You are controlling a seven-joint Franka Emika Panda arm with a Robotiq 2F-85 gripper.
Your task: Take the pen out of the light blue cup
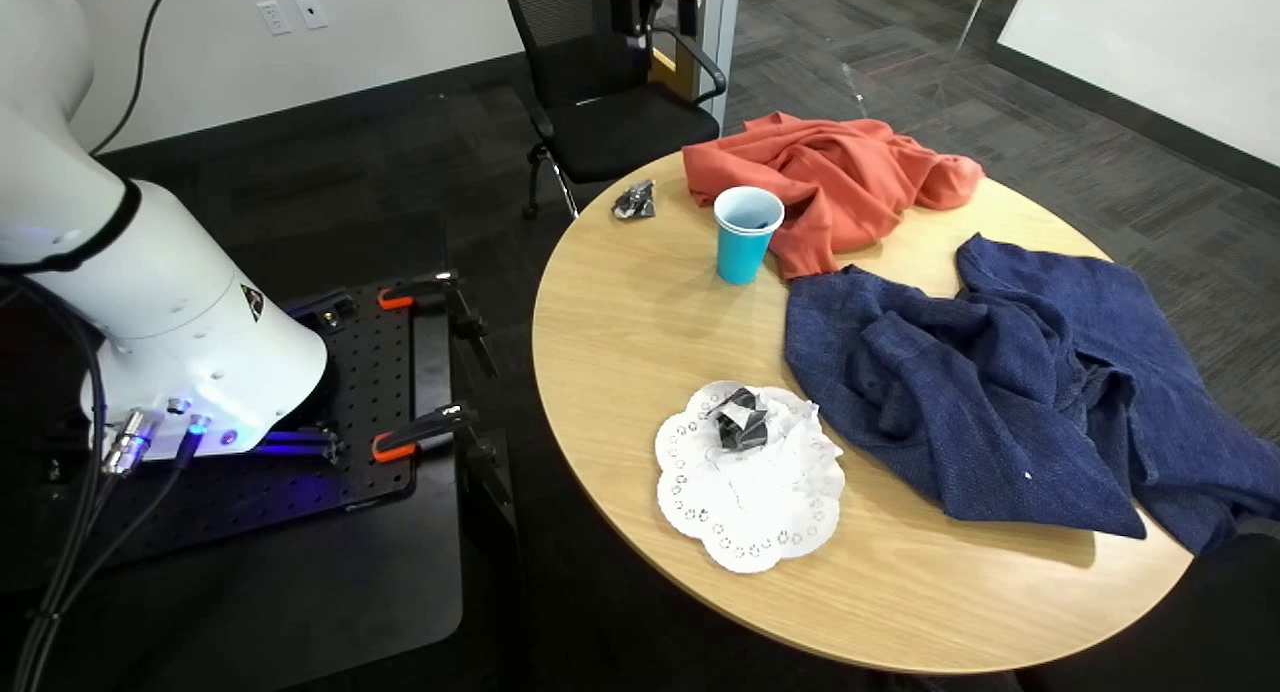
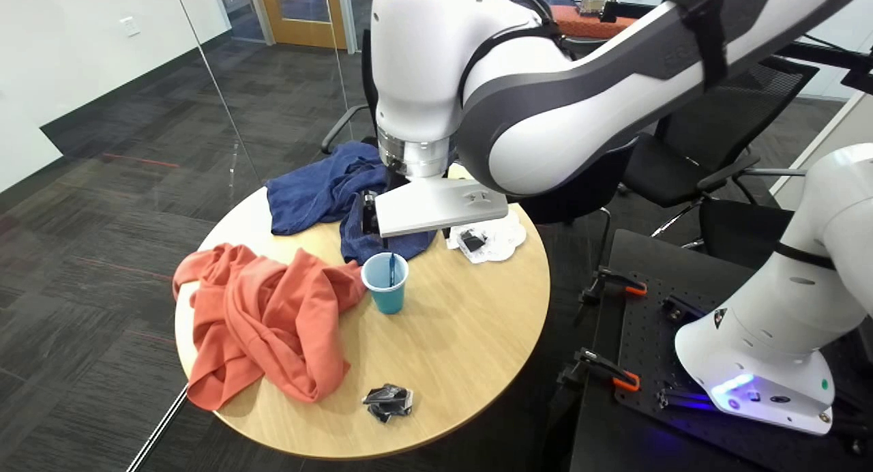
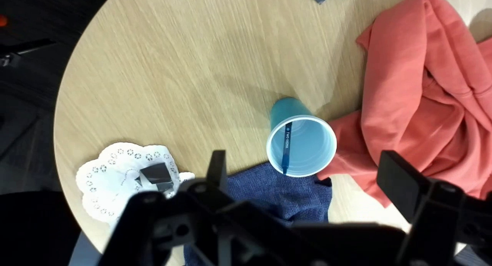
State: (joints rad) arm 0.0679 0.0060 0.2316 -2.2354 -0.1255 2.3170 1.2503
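Note:
The light blue cup (image 1: 741, 258) stands upright on the round wooden table; it also shows in an exterior view (image 2: 388, 299) and in the wrist view (image 3: 287, 109). The dark blue pen (image 3: 286, 147) leans inside it against the wall, with its tip at the rim. The pen also shows in an exterior view (image 2: 392, 270); elsewhere only a dark bit (image 1: 763, 225) of it shows. My gripper (image 3: 303, 158) is open and empty, its fingers wide apart, in the air above the table. It shows at the top edge of an exterior view (image 1: 662, 24).
An orange cloth (image 1: 830, 177) lies right beside the cup. A navy cloth (image 1: 970, 392) lies close by. A white doily (image 1: 750, 532) holds a crumpled dark wrapper (image 1: 741, 424). Another dark wrapper (image 2: 388, 402) lies near the table edge. A chair (image 1: 620, 132) stands behind.

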